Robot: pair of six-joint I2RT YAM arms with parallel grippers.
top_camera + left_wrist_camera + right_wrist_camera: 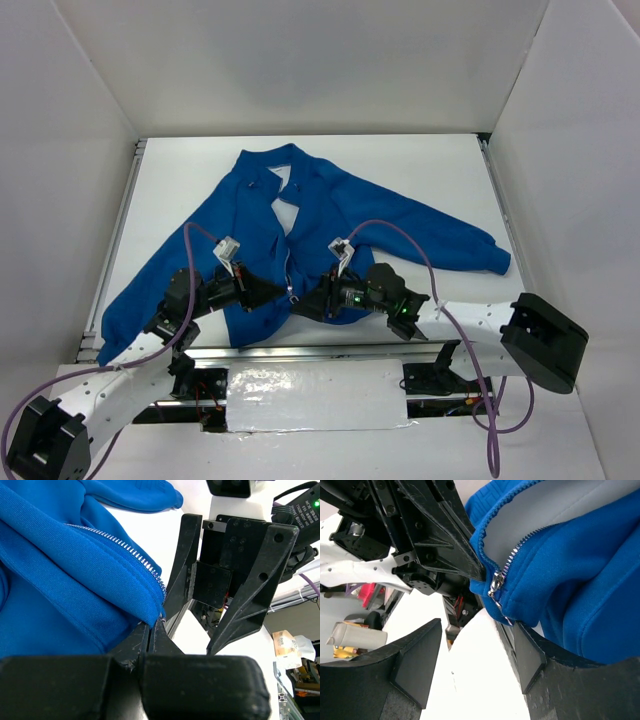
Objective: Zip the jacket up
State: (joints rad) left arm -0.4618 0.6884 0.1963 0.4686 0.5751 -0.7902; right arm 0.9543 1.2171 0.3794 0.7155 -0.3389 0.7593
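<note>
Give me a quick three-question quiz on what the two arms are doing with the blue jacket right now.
1. True or false: the left gripper is shut on the bottom edge of the jacket, right beside the zipper.
2. Pick one. The right gripper is: A) open, with the jacket's lower corner in front of it; B) shut on a sleeve; C) shut on the collar.
3. Fill the gap: the silver zipper slider sits at the jacket's ____ end (collar or hem).

Key: 1 true; 2 A; 3 hem.
</note>
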